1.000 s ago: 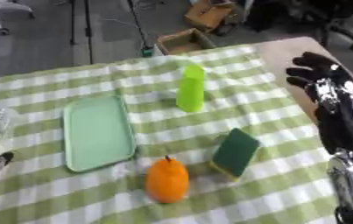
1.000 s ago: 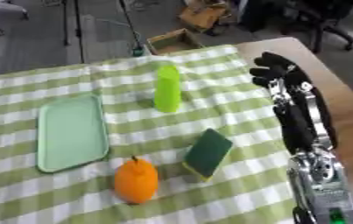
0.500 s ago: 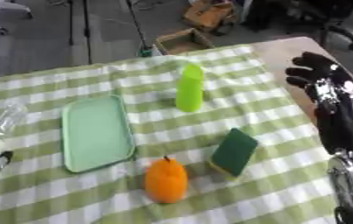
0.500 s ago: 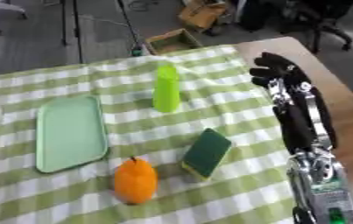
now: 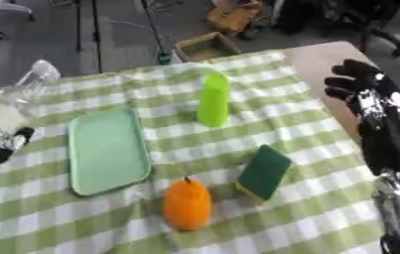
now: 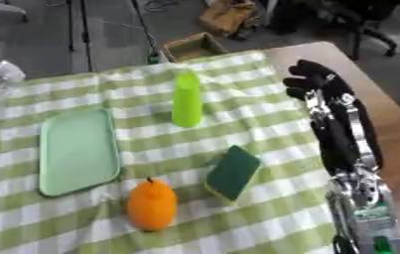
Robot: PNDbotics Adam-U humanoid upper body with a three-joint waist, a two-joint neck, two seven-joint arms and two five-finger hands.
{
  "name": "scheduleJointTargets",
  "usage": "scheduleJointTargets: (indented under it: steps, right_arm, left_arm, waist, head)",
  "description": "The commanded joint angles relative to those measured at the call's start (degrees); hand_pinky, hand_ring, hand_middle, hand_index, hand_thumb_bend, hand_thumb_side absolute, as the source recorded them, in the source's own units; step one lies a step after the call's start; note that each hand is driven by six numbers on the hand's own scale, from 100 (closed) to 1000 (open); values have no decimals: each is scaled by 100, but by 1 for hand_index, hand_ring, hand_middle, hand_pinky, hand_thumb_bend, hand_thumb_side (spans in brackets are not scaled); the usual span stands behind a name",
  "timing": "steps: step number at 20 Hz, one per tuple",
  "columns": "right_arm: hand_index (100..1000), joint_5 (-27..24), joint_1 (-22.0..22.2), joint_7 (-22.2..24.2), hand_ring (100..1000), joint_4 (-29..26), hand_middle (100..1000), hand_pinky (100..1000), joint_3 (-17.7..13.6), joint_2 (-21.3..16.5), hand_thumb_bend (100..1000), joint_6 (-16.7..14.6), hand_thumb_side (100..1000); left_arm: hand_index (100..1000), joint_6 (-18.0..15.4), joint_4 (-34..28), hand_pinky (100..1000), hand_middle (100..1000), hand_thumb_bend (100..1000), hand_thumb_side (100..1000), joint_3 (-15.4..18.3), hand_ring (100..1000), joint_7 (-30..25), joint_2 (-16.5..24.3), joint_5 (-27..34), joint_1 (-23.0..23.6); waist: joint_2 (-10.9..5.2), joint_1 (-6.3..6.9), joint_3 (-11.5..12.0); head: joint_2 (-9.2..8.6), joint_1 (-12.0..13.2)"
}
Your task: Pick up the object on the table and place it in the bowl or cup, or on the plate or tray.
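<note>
The right hand (image 6: 317, 82) is hovering over the table's far right edge, fingers extended and holding nothing. The green sponge (image 6: 233, 172) is lying toward the robot and to the left of that hand, long axis tilted on a diagonal, well apart from the pale green tray (image 6: 78, 151). The orange object (image 6: 152, 204) is standing just beside the sponge. The right hand appears nearer to both. No readable writing is showing
</note>
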Motion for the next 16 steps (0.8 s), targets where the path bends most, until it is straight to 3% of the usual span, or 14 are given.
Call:
scheduleJointTargets:
  steps: [1, 9, 11, 12, 13, 14, 15, 16]
  right_arm:
    - [840, -46, -41, 26, 772, -110, 765, 797, 10, -66, 100, -8, 643]
    - [840, -61, -51, 34, 772, -110, 765, 797, 17, -63, 100, -8, 643]
    - [840, -61, -50, 41, 772, -110, 765, 797, 22, -61, 100, -7, 642]
    - [840, -62, -50, 43, 771, -110, 765, 797, 23, -60, 100, -7, 642]
    - [840, -63, -49, 45, 771, -110, 765, 797, 24, -61, 100, -7, 642]
    - [840, -64, -49, 45, 771, -110, 765, 797, 24, -61, 100, -6, 642]
    - [840, -66, -48, 45, 771, -110, 765, 797, 24, -60, 100, -5, 642]
    - [840, -67, -48, 44, 771, -110, 765, 797, 24, -59, 100, -4, 642]
  left_arm:
    - [730, -214, 335, 502, 484, 363, 378, -229, 376, -150, -14, 6, -185]
    - [742, -518, 1000, 551, 505, 373, 407, -546, 403, 1, -373, -299, -375]
    - [750, -508, 1029, 558, 517, 390, 455, -549, 417, 121, -441, -323, -445]
    - [770, -497, 1036, 571, 541, 469, 614, -552, 444, 177, -467, -324, -472]
    - [770, -485, 1024, 571, 541, 469, 614, -552, 444, 253, -494, -316, -505]
    - [778, -471, 1014, 586, 569, 550, 733, -555, 477, 326, -512, -304, -527]
    - [778, -448, 996, 586, 569, 550, 733, -555, 477, 419, -530, -295, -546]
    - [795, -424, 985, 609, 609, 554, 815, -557, 521, 502, -542, -287, -559]
  waist:
    - [-760, -36, -32]
    - [-743, -38, -78]
    - [-743, -38, -84]
    - [-744, -39, -89]
    - [-746, -40, -98]
    - [-747, -40, -104]
    - [-748, -40, -110]
    - [-749, -40, -113]
  head:
    - [-2, 25]
    - [6, 17]
    - [5, 18]
    - [5, 19]
    - [5, 23]
    - [3, 25]
    - [-1, 28]
    - [-2, 29]
